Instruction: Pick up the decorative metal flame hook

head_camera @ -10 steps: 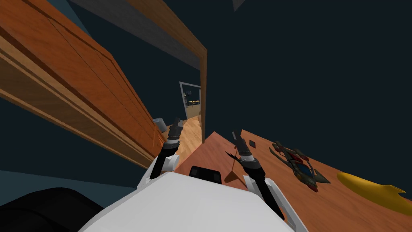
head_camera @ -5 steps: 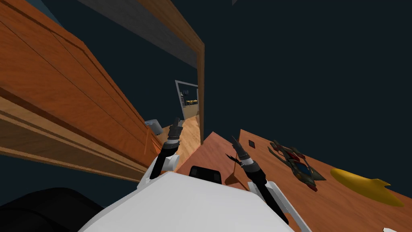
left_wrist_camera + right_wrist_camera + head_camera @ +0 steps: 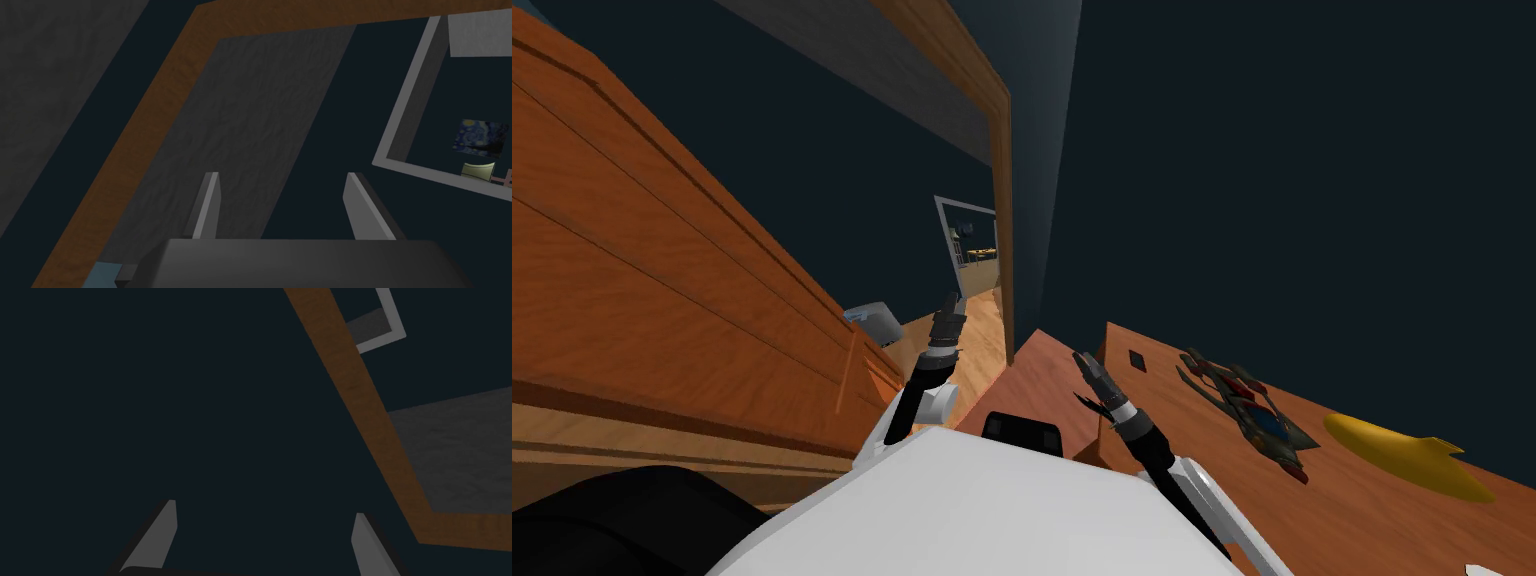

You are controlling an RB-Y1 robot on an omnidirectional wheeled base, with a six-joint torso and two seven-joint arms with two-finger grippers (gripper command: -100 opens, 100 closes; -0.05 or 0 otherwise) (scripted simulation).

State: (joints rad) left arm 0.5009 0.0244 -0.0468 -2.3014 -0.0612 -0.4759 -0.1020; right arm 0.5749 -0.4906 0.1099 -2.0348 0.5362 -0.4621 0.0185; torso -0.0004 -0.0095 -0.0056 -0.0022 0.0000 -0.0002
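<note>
The right gripper (image 3: 1084, 364) hung open, the flame hook (image 3: 1252, 412) on the table (image 3: 1372, 510) well to its right; best to swing across, pitch down and straddle its slim middle.

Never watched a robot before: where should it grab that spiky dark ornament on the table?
Likely across the middle of the ornament, from above, with the open right gripper nearest it. It lies flat on the table, prongs splaying at its far end, so a grip across its width fits best.
</note>
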